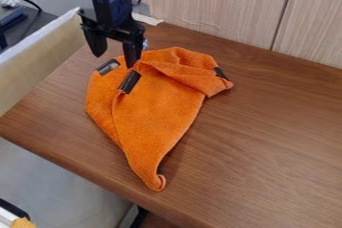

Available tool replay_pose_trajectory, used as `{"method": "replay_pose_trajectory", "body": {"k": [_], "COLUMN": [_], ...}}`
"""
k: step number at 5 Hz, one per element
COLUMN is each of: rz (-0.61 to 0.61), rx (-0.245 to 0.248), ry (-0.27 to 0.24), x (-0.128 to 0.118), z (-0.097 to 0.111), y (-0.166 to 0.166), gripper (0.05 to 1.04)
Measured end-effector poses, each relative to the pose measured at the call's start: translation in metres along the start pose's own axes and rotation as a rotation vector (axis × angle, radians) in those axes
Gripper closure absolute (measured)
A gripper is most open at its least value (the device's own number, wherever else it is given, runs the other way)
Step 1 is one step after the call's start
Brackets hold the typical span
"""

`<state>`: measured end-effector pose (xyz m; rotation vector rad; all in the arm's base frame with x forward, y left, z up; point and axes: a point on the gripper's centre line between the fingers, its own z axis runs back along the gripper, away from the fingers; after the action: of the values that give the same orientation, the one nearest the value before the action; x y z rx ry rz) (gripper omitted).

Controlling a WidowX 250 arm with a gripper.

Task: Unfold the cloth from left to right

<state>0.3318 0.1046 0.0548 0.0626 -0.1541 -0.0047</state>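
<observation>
The gripper [115,61] hangs at the upper left over the back left edge of the cloth, its two fingers spread apart with nothing seen between them. The orange cloth [157,107] lies bunched on the wooden table, with a long narrow tip pointing toward the front edge. Its upper right part is folded over in ridges and ends in a corner with a dark patch. Two dark clips or tabs sit on its upper left part, just below the fingertips. Whether the right fingertip touches the cloth, I cannot tell.
The brown wooden table [267,137] extends to the right of the cloth. A pale wood-panelled wall [214,7] runs along the back. On the left a beige panel with a white top edge [40,57] borders the table, and the table's front edge drops off at lower left.
</observation>
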Motion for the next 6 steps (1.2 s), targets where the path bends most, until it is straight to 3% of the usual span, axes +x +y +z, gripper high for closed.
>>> {"method": "replay_pose_trajectory", "body": {"k": [2, 4, 6], "rz": [-0.052, -0.072, -0.047], "rx": [-0.011, -0.036, -0.033], "ry": [0.001, 0.044, 0.052], "x": [0.001, -0.006, -0.009], "z": [-0.024, -0.044, -0.046], "y": [-0.008, -0.013, -0.007], "gripper": [0.085, 0.137, 0.725]}}
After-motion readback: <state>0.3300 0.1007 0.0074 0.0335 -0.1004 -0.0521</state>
